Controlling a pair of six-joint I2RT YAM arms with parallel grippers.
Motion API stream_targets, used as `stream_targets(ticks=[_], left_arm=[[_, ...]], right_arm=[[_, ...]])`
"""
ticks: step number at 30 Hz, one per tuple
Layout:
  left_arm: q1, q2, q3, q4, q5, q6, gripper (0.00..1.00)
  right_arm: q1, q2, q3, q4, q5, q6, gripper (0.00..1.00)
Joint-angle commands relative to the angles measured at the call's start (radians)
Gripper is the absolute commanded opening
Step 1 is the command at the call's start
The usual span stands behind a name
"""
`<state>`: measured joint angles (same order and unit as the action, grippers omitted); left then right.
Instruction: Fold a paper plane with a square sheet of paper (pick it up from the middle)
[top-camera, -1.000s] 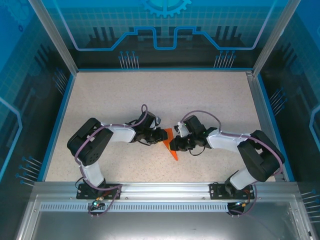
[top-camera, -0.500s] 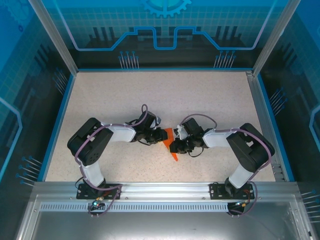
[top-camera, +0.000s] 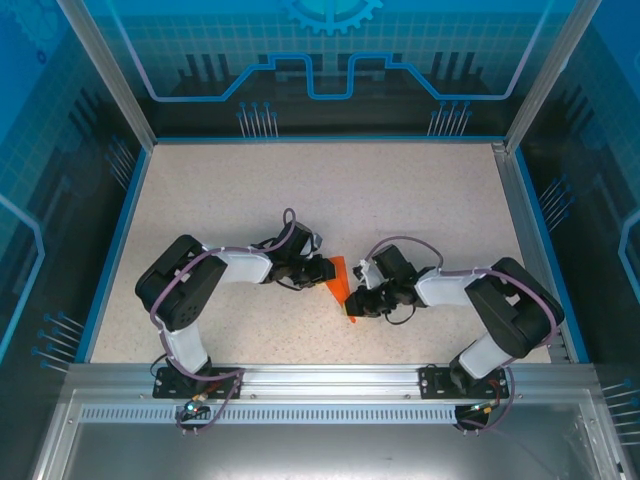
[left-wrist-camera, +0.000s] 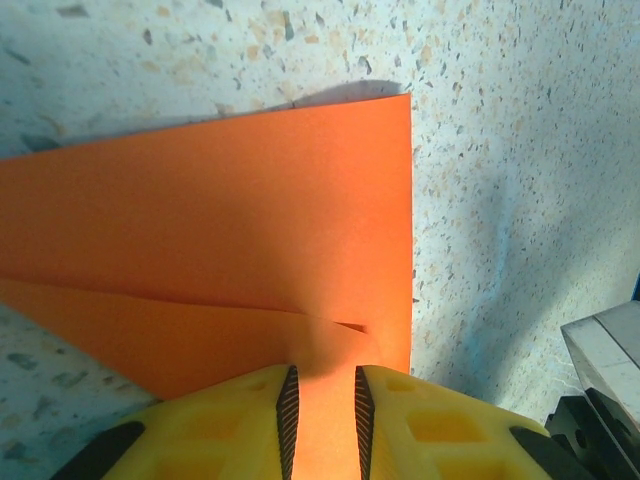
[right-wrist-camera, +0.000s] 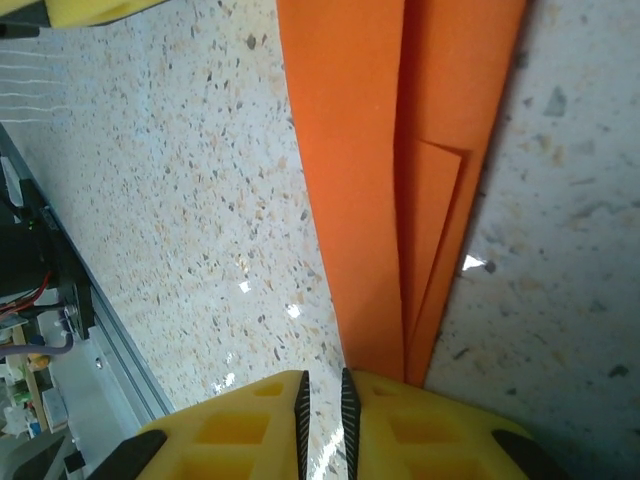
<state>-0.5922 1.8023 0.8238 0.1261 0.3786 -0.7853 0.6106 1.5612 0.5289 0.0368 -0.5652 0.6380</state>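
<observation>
Left pincer (left-wrist-camera: 321, 385), seen from its own wrist: the yellow fingers (left-wrist-camera: 430, 430) stand a little apart over the square sheet of paper (left-wrist-camera: 220, 230), with orange showing in the slit between the ribbed pads. Beyond the fingers the sheet lies flat on the speckled tabletop (left-wrist-camera: 500, 150). It is folded, one flap overlapping another along a slanting edge.

Right pincer (right-wrist-camera: 322, 385), from its own wrist: the jaws stand almost together, with a thin pale slit between them and no orange seen in it. The narrow end of the folded sheet (right-wrist-camera: 350, 150) runs up to one finger beside that slit. Whether that finger presses on it cannot be told.

Overhead view: the left pincer (top-camera: 320, 272) and the right pincer (top-camera: 352, 300) come together from opposite sides at the middle of the tabletop. The sheet (top-camera: 339, 280) lies between them as a slim orange wedge, its tip pointing toward the arm bases. Farther off, the tabletop runs to a blue back wall (top-camera: 330, 60).
</observation>
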Motion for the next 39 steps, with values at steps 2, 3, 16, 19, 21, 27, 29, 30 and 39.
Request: stream_targets(ticks=[2,3,16,19,21,27,29,30,39], left_arm=[[-0.004,0.055,-0.006,-0.069,-0.050,0.006,0.26],[-0.003,0.055,-0.006,-0.069,-0.051,0.006,0.26],[-0.003,0.064,-0.039,-0.005,-0.028,0.011,0.26],[-0.004,0.079,-0.035,-0.002,-0.017,0.015,0.26],[-0.004,0.091,-0.022,-0.009,-0.008,0.023,0.26],[-0.004,0.105,-0.017,-0.011,-0.004,0.023,0.26],[-0.004,0.108,-0.016,-0.016,-0.001,0.024,0.26],[-0.004,0.107,-0.019,-0.018,0.002,0.026,0.26],[-0.003,0.108,-0.017,-0.037,0.003,0.034,0.26]], right_arm=[[0.014,-0.016,-0.049,-0.129,0.027,-0.026,0.19],[0.017,-0.021,-0.047,-0.137,0.039,-0.027,0.19],[0.019,0.024,0.056,-0.288,0.151,-0.012,0.20],[0.018,0.031,0.066,-0.304,0.164,-0.011,0.20],[0.019,0.039,0.076,-0.312,0.158,-0.006,0.20],[0.024,0.046,0.090,-0.316,0.139,0.005,0.20],[0.023,0.052,0.092,-0.314,0.136,0.006,0.21],[0.025,0.057,0.094,-0.316,0.130,0.006,0.20],[0.025,0.090,0.098,-0.304,0.121,0.006,0.21]])
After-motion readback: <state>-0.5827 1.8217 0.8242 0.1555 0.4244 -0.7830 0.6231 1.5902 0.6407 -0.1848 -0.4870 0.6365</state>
